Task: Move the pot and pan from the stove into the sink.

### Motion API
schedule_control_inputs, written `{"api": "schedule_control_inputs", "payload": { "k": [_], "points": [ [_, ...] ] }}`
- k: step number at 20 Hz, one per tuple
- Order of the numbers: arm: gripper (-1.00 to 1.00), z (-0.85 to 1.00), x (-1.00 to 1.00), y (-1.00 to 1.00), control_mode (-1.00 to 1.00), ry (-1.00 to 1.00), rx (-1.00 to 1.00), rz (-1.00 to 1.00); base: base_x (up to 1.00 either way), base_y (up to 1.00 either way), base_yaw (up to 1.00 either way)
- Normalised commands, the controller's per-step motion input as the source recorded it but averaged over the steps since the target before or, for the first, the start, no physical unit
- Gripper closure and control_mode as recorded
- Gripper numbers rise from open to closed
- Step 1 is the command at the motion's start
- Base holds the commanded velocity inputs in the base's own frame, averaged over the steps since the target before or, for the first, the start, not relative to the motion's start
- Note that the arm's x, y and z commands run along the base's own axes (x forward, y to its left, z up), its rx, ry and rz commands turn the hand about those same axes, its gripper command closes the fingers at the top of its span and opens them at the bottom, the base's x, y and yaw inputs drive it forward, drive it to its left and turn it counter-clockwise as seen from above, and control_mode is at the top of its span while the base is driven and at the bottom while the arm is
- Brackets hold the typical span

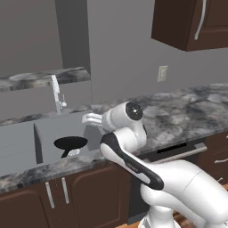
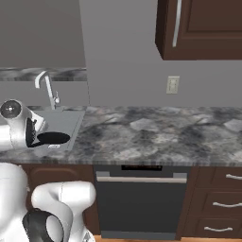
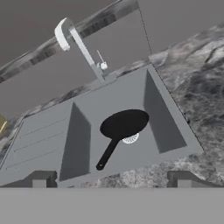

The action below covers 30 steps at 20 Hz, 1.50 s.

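Already the pan [image 3: 124,123] lies flat on the floor of the sink [image 3: 164,118], in the basin nearest the marbled counter [image 1: 187,111], its round black body over the drain [image 3: 131,138] and its straight handle pointing toward the sink's front wall. Behind the sink, the tall silver faucet [image 3: 76,43] rises from the rear rim, its spout curving over toward the basin. Beside that basin, a ribbed drainboard [image 3: 39,140] forms the sink's other half. The gripper [image 3: 111,179] hangs above the sink's front edge, its jaws spread wide apart with nothing between them, well clear of the pan. From the left base view, the gripper [image 1: 90,118] sits over the sink, above the pan [image 1: 70,143].
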Motion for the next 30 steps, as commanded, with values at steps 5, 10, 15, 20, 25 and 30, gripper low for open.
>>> {"api": "schedule_control_inputs", "payload": {
  "k": [5, 10, 15, 20, 25, 30],
  "points": [
    [-1.00, 0.30, -0.17, -0.10, -1.00, 0.19, 0.05, 0.00, 0.00, 0.00, 0.00],
    [-1.00, 0.71, -0.25, 0.00, -1.00, 0.25, 0.02, 0.00, 0.00, 0.00, 0.00],
    [-1.00, 0.52, -0.71, -0.03, -1.00, 0.16, -0.01, 0.00, 0.00, 0.00, 0.00],
    [-1.00, 0.03, -0.97, -0.26, -1.00, -0.16, -0.16, 0.03, 0.00, 0.00, 0.00],
    [-1.00, -0.04, -0.74, -0.51, -1.00, -0.32, -0.23, 0.08, 0.00, 0.00, 0.00],
    [-1.00, -0.07, -0.53, -0.64, -1.00, -0.37, -0.25, 0.12, 0.00, 0.00, 0.00]
  ]
}}
